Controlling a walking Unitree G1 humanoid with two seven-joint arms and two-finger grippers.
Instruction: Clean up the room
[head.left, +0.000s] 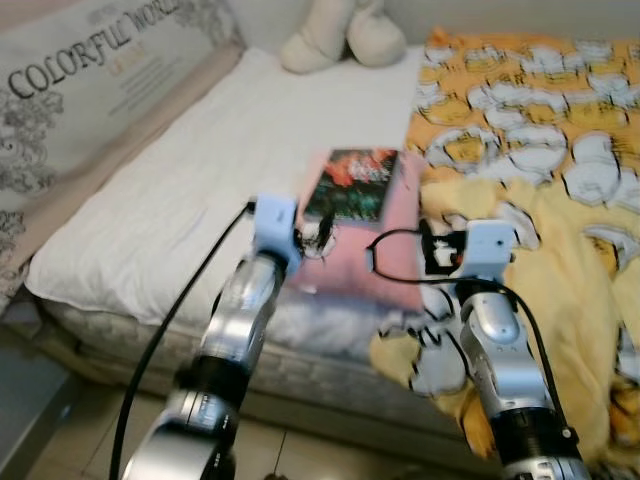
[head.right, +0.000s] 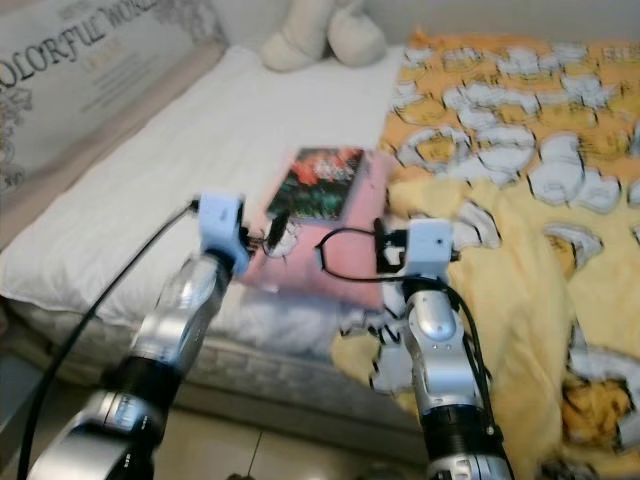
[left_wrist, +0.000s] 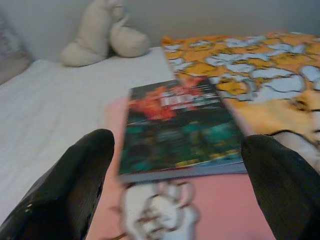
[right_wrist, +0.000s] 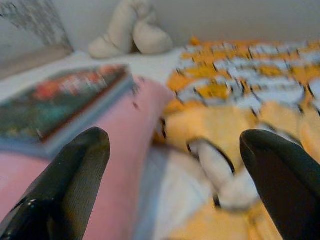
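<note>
at the middle of the bed, near its front edge:
book: a dark-covered book (head.left: 352, 184) with red and green artwork lies flat on a pink pillow (head.left: 375, 255), toward the pillow's 12 o'clock end; its cover looks glossy and its spine side faces 9 o'clock.
risk, slip: judged from here, the glossy cover on a soft, sloping pillow could slide toward 6 o'clock if a finger pushes it rather than pinches it.
risk, snag: a finger digging under the book may catch the pillow fabric and lift both together.
risk, blur: the wrist pictures are smeared, so aim may be loose at the moment of closing.
left gripper: the left gripper (left_wrist: 177, 187) points at the book's near edge, fingers spread wide apart, nothing between them; a white printed figure on the pillow sits just below the book.
right gripper: the right gripper (right_wrist: 175, 180) hovers at the pillow's 3 o'clock side, fingers also spread and empty, facing the seam between pillow and blanket.
blanket: a yellow blanket (head.left: 560, 230) with white cartoon shapes is rumpled from 12 to 5 o'clock, touching the pillow's edge.
sheet: a white quilted sheet (head.left: 190, 190) covers the 9 o'clock half.
beyond: a cream plush toy (head.left: 340, 35) at 12 o'clock; a lettered cushion (head.left: 90, 80) at 10 o'clock.
</note>
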